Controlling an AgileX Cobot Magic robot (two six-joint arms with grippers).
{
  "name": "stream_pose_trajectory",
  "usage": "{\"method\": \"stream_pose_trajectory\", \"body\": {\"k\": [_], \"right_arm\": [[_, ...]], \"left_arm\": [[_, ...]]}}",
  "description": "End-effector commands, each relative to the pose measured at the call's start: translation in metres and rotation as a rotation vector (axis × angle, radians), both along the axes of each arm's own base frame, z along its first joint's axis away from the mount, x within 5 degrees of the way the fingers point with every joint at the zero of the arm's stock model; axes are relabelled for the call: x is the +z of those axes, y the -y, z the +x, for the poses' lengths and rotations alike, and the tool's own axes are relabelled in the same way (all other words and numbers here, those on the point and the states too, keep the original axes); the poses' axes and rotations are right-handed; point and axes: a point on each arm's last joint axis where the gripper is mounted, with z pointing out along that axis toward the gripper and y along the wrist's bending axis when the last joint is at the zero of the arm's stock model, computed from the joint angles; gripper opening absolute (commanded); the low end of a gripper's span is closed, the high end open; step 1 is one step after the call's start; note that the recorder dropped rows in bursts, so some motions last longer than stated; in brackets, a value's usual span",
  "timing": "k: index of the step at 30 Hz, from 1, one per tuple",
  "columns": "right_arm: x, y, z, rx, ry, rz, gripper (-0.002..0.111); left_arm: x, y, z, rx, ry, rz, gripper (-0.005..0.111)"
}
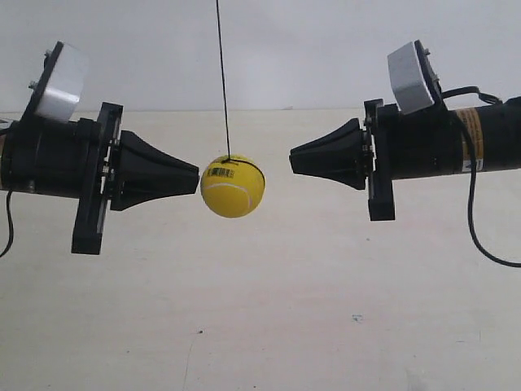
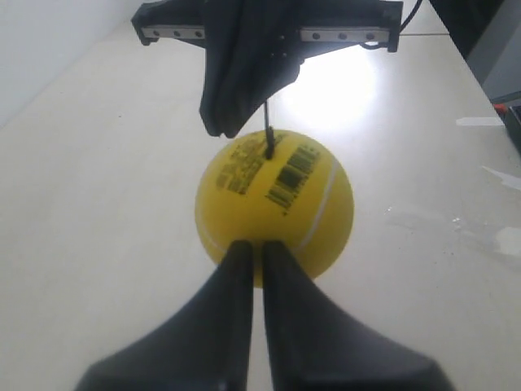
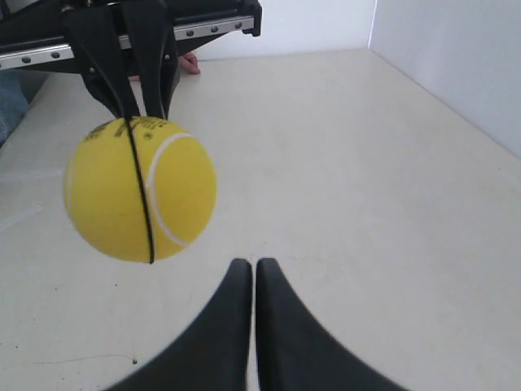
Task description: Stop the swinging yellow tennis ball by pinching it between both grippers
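Note:
The yellow tennis ball [image 1: 233, 186] hangs on a thin black string [image 1: 222, 81] above the table, barcode sticker near its top. The arm at the exterior view's left is my left one. Its gripper [image 1: 196, 174] is shut, and its cone tip looks to be at the ball's side. In the left wrist view the ball [image 2: 277, 204] sits right at the shut left gripper [image 2: 256, 244]. My right gripper [image 1: 292, 155] is shut too, a short gap from the ball and slightly higher. In the right wrist view the ball [image 3: 98, 195] hangs apart from the right gripper [image 3: 248, 262].
A pale tabletop [image 1: 326, 309] lies below, with a white wall [image 1: 285, 49] behind it. A black cable [image 1: 480, 236] loops under the right arm. Each wrist view shows the opposite arm beyond the ball, as the right gripper [image 2: 236, 90] and the left gripper [image 3: 130, 57].

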Motion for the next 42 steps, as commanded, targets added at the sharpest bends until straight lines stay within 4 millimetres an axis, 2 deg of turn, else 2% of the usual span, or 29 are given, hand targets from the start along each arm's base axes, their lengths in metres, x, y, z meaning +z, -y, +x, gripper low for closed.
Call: {"method": "stream_pose_trajectory", "body": {"k": [1, 14, 20, 23, 26, 31, 38, 42], "right_arm": [[0.003, 0.001, 0.000, 0.007, -0.002, 0.007, 0.000], [0.003, 0.001, 0.000, 0.001, -0.005, 0.013, 0.000], [0.010, 0.001, 0.005, -0.065, 0.010, 0.067, 0.000], [0.013, 0.004, 0.010, -0.147, 0.028, 0.018, 0.000], [0.024, 0.007, 0.010, -0.201, 0.068, -0.020, 0.000], [0.057, 0.014, 0.001, -0.301, 0.157, -0.054, 0.000], [0.115, 0.034, -0.020, -0.567, 0.269, -0.079, 0.000], [0.156, 0.046, -0.044, -0.705, 0.347, 0.027, 0.000]], "left_arm": [[0.003, -0.001, 0.001, 0.008, 0.001, -0.002, 0.005], [0.003, -0.001, 0.001, 0.016, 0.002, 0.004, 0.005], [0.002, -0.008, 0.013, 0.178, 0.020, 0.081, 0.005], [0.010, -0.012, 0.014, 0.242, 0.058, 0.100, 0.005], [0.027, -0.014, 0.010, 0.293, 0.111, 0.087, 0.005], [0.068, -0.020, -0.003, 0.394, 0.212, 0.016, 0.005], [0.133, -0.034, -0.045, 0.557, 0.399, -0.078, 0.005], [0.172, -0.050, -0.074, 0.745, 0.493, -0.220, 0.005]]}}
